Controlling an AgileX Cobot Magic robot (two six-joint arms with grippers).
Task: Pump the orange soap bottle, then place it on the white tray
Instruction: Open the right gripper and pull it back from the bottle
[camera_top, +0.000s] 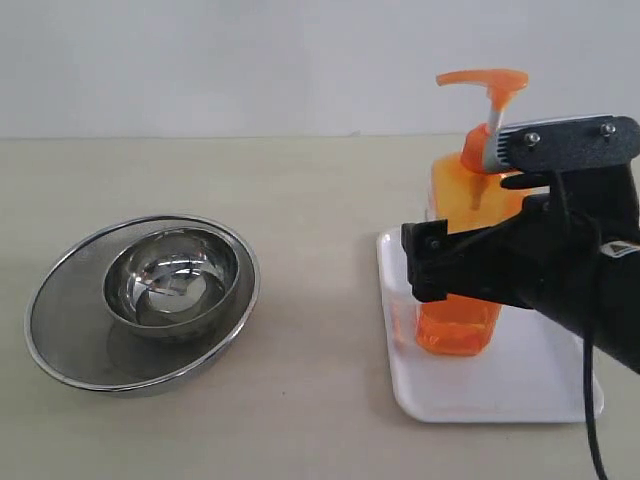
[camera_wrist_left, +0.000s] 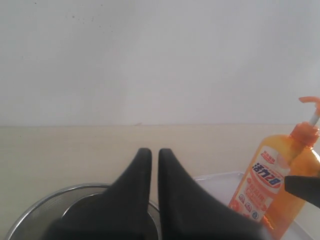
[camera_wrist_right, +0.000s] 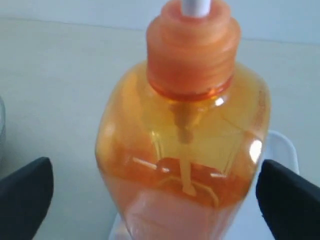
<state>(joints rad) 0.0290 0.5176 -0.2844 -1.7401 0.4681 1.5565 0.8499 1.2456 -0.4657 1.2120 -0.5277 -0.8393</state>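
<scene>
Beige tabletop (camera_top: 320, 190), translucent orange soap bottle (camera_top: 462, 200) upright on white tray (camera_top: 480, 395), right tool (camera_wrist_right: 157, 195) wide.

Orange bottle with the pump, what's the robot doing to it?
The orange soap bottle stands upright on the white tray. The right tool is open around its body, one finger on each side, not squeezing it. The left tool is shut, holds nothing and points toward the steel bowls.
</scene>
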